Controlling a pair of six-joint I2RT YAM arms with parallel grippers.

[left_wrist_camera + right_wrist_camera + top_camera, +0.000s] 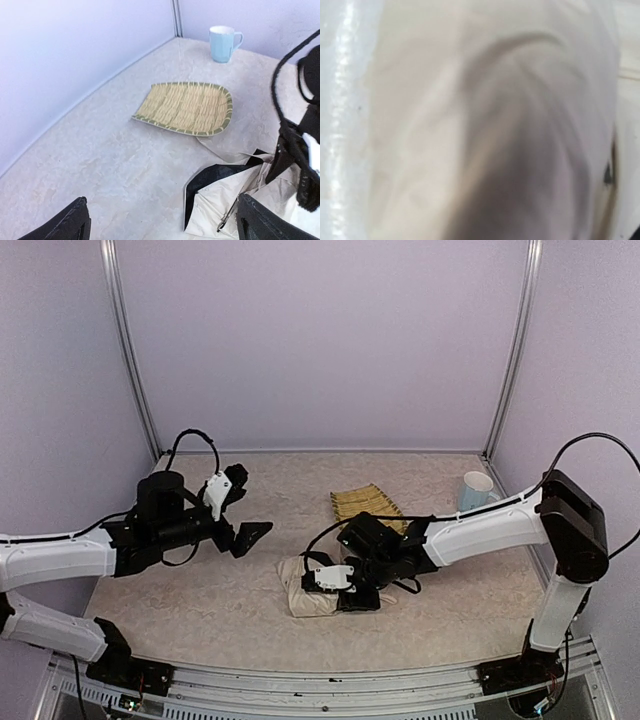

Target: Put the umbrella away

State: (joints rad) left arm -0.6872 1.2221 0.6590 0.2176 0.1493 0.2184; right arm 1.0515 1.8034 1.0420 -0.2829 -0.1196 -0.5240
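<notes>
While the left gripper (245, 508) hovers with fingers spread, the umbrella (300, 595) lies crumpled mid-table under the right gripper (330, 585), can't tell its grip. Left wrist: umbrella just beside the basket tray (185, 107). Right wrist: just blurry cream fabric.

Umbrella (303, 595), tray (366, 505), mug (476, 490) — left side open.

Wears smooth white shells on the long links, broken by chunky black joint housings behind the left gripper (247, 506) and the right gripper (335, 587). Trails thin black cables looping back from both wrists. Ends in matte black wedge-shaped fingers (67, 225), with a white plastic bracket just behind them.
</notes>
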